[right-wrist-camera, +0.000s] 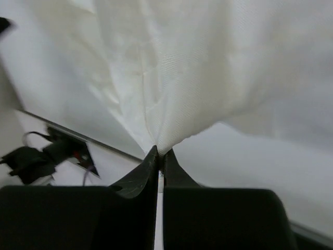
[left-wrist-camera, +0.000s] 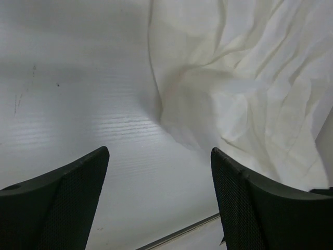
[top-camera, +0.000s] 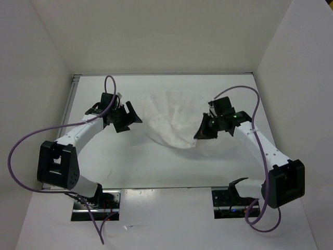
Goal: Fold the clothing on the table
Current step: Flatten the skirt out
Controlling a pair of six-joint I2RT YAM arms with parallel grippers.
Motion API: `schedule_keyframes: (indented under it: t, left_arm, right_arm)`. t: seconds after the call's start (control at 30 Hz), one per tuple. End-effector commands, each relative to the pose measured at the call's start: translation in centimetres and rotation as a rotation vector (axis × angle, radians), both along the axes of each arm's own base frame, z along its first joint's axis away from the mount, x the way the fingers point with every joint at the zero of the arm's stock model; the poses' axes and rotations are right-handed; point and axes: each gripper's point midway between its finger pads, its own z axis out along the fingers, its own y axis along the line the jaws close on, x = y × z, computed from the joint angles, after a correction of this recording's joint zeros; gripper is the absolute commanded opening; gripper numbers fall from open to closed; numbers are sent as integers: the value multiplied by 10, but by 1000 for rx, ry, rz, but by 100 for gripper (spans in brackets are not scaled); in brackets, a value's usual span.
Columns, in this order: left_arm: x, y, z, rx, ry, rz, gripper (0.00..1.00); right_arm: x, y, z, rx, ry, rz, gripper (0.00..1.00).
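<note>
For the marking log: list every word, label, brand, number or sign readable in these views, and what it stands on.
None can be read.
The clothing is plain white, with creases only.
The table shows no print.
The left pincer and right pincer are plain black, with no label in view.
The mounts at the near edge are too small to tell whether they carry any marking.

Overhead overview, two close wrist views of clothing
</note>
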Motion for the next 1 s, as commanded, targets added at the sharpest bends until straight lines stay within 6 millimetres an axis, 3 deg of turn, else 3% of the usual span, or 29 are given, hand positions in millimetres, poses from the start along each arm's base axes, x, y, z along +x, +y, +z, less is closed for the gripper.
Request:
schedule_keyframes:
  t: [0.0, 0.17, 0.33, 0.37, 0.43, 0.53, 0.57, 0.6, 0.63, 0.67, 0.7, 0.83, 0.9, 0.93, 0.97]
  left_arm:
    - [-5, 2, -6, 15, 13, -3, 86]
    - [-11, -1, -9, 11, 32, -18, 86]
    - [-5, -20, -11, -25, 51, -94, 86]
    - [-8, -25, -14, -30, 63, -112, 86]
    - [-7, -33, -9, -40, 64, -144, 86]
    - [-16, -44, -10, -45, 74, -215, 84]
    - [-20, -51, -8, -63, 78, -241, 84]
    - [-23, -53, -15, -76, 91, -251, 84]
    - [-31, -58, -23, -88, 116, -272, 84]
    - [-32, -59, -26, -99, 132, -280, 84]
    - [-34, -64, -36, -102, 159, -294, 84]
    - [-35, -94, -49, -131, 183, -367, 79]
    - [-33, -105, -63, -124, 209, -391, 69]
    - [-29, -116, -60, -125, 197, -413, 62]
    - [-30, -119, -65, -120, 215, -421, 55]
  right_arm:
    - [-48, -38, -11, -161, 134, -50, 0]
    - [-87, -58, -25, -265, 296, -26, 0]
    - [-147, -49, -30, -340, 418, 129, 0]
    - [-152, -44, -30, -343, 420, 148, 0]
    - [-182, -29, -35, -335, 483, 241, 0]
    - [-198, -23, -42, -359, 540, 257, 6]
    - [-192, -22, -38, -360, 519, 243, 15]
    - [-184, -20, -34, -364, 487, 210, 54]
    - [-162, -17, -17, -367, 385, 172, 58]
    - [-151, -14, -5, -359, 328, 157, 58]
    - [-123, -10, 18, -350, 219, 91, 58]
    - [-66, -14, 37, -314, 115, -79, 53]
    - [-44, -9, 21, -262, 119, -108, 49]
    - [-47, -10, -9, -289, 193, -102, 46]
    - [-49, -5, -22, -279, 232, -82, 41]
